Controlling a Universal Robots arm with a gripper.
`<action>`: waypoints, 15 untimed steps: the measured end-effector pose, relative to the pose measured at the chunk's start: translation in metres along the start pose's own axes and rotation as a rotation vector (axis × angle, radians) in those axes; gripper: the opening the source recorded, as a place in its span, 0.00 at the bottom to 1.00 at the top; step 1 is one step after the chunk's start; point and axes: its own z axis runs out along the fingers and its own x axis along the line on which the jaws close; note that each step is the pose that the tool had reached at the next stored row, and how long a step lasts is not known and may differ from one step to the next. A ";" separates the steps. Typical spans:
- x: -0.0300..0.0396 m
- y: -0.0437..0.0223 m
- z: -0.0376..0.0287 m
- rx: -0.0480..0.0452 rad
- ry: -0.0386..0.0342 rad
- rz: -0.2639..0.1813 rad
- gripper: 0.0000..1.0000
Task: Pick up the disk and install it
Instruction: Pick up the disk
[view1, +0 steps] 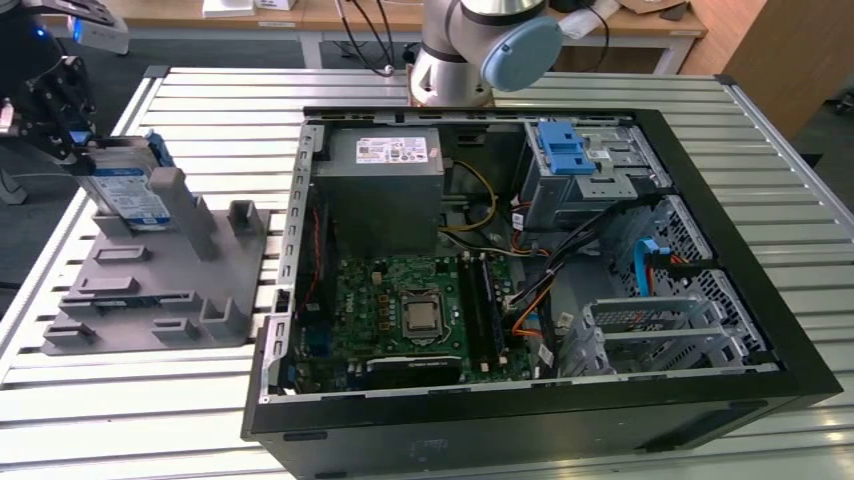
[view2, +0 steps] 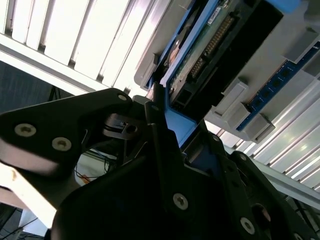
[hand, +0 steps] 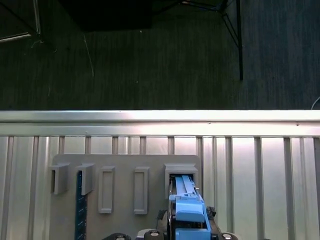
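At exterior view's left, tool is pinched on the top edge of the disk, which stands upright in a grey holder slot on the counter. Open PC case sits just right of holder, w/ drive cage inside.

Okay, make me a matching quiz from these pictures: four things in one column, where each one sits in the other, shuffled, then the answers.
1. disk
2. metal box with white sticker
3. cage with blue latch
4. green circuit board

A. lying flat on the floor of the open computer case
B. upright in the grey holder plate, outside the case
C. case's far corner, exterior view's right
D. against the case's far wall, exterior view's left of the cage

Pairs: 1-B, 2-D, 3-C, 4-A.
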 end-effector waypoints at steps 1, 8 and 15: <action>0.0000 0.0000 0.0000 0.0001 -0.0001 0.004 0.37; 0.0000 0.0000 0.0001 0.0003 -0.0007 0.032 0.37; 0.0002 0.0000 0.0002 0.0004 -0.0008 0.026 0.37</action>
